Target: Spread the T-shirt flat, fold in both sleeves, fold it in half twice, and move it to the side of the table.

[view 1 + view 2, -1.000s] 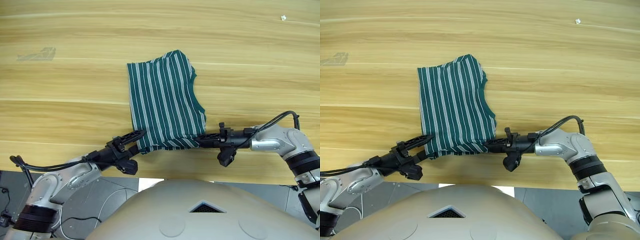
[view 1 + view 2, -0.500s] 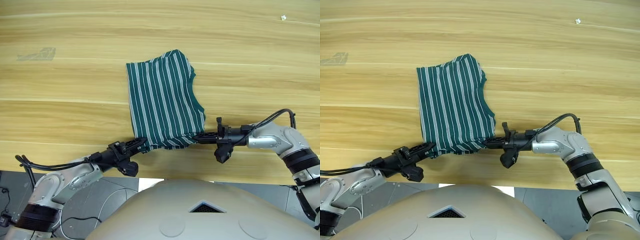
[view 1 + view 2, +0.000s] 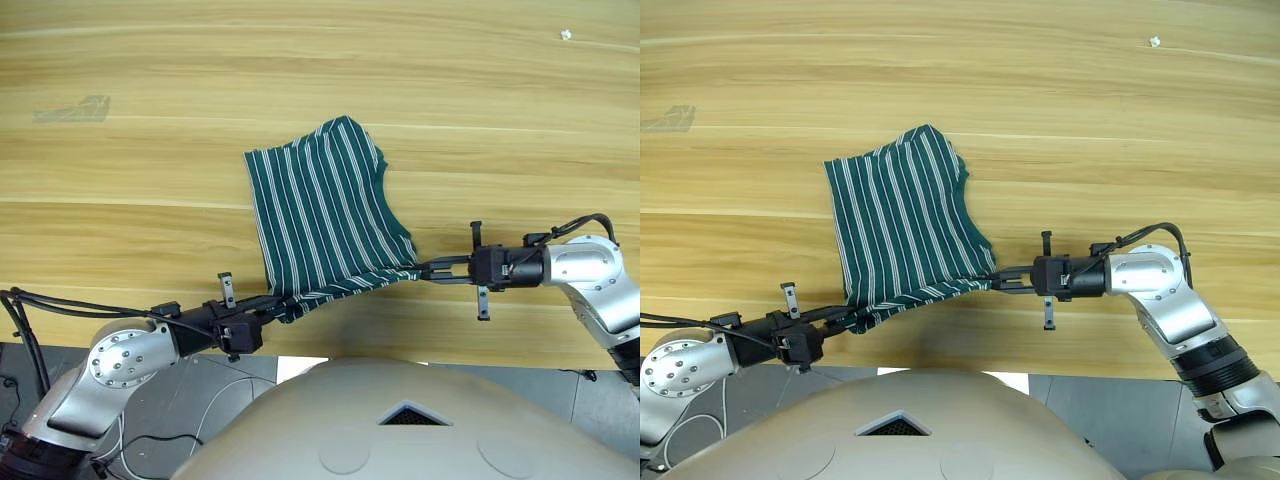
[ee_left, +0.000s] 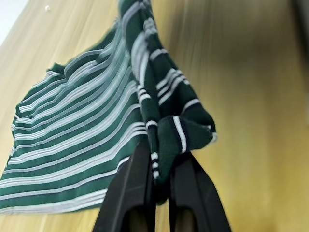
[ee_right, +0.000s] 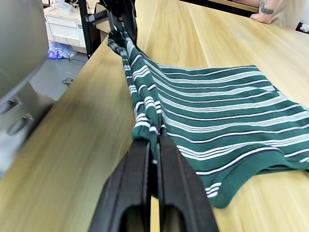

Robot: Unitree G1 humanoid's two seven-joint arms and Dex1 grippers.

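You have the T-shirt (image 3: 325,215), dark green with thin white stripes, lying near the front edge of the desk (image 3: 150,200). Its far part rests flat on the wood. Its near hem is raised and pulled into a tight line between your two claws.

The left claw (image 3: 278,301) is clamped on the hem's left corner. In the left wrist view its two fingers (image 4: 130,188) are pressed together on a bunched wad of striped cloth. The wad bulges out past them and hides their tips. From the head camera that corner is hard to read, because the hem drapes over the end of the claw.

The right claw (image 3: 425,270) is clamped on the hem's right corner. In the right wrist view its fingers (image 5: 130,183) meet on a thin rolled edge, and the pinched part of the cloth is hidden between them.

From above, the shirt reads as a narrow panel, with a long inward curve along the middle and near part of its right edge. You cannot tell from these pictures how many layers lie underneath or how the sleeves are tucked. The lifted hem also hides the strip of desk directly below it.

A small white speck (image 3: 566,35) lies far off toward the desk's far right corner. A faint grey mark (image 3: 75,108) shows on the wood well to the left of the shirt.
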